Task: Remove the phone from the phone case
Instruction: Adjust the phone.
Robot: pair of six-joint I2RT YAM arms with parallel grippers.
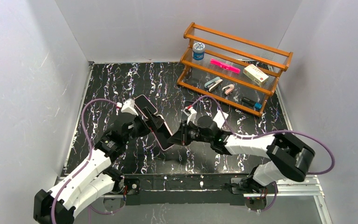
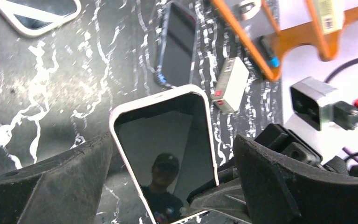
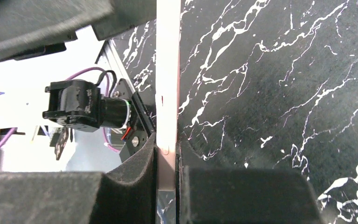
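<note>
- Top external view puts the left claw [image 1: 148,120] on the upper half of the phone case [image 1: 144,105]. The case hangs above the marbled table [image 1: 121,79] and slants from this claw down to the other one.
- Left wrist view shows that claw's jaws spread wide, one on each long side of the case. One pad [image 2: 60,182] meets the pale rim, but a slim gap shows beside the opposite pad [image 2: 298,186], so the claw is not truly squeezing. Straddling the width probably serves to brace the case against twisting.
- The phone [image 2: 168,149] sits inside the case between those jaws, its glossy dark face towards this claw's camera. The rim wraps every edge that shows, so the phone is not yet out.
- The right claw [image 1: 174,138] takes the lower end, just beyond the left claw. Its wrist view shows the case edge-on, nipped tight across its thickness between both pads [image 3: 130,186]. This claw is closed on the case. That hold looks meant to bend or peel the end while the other claw steadies.
- Well beyond the right claw, a wooden rack [image 1: 235,65] of small stationery stands at the table's far corner, apart from the work.
</note>
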